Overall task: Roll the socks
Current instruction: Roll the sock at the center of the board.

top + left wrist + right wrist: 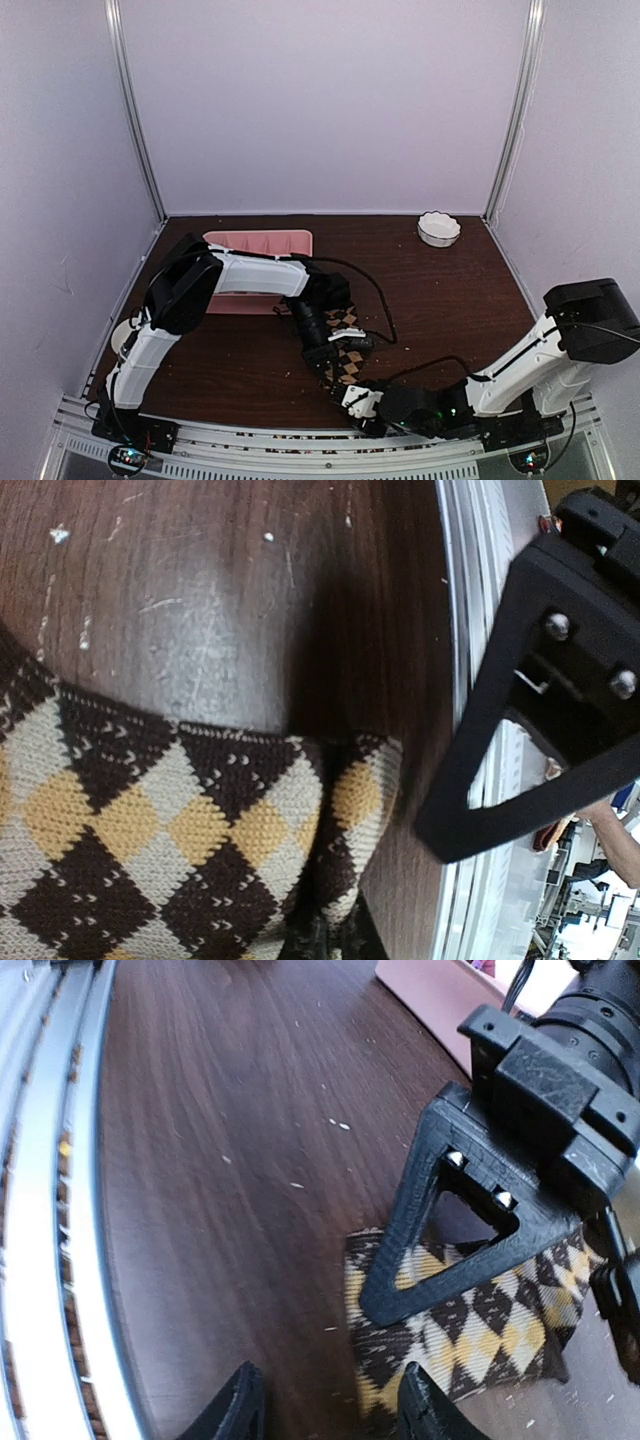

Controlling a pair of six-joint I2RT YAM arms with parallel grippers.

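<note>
The sock [346, 352] lies on the counter [430, 310], near the middle of its front edge. The left tool [338, 362] rests on the sock. The right tool [360, 400] sits just in front of it. A tray [260, 242] lies back left and a bowl [426, 236] back right.

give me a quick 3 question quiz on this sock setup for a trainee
1. True or false: the white bowl sits near the back right corner of the table.
2. What does the left end effector grip? A: the checkered sock; B: a plain white towel; C: a blue sponge.
3. Fill in: the jaws of the right end effector stand ____, with a corner of the sock between them.
Key: 1 true; 2 A; 3 open.
</note>
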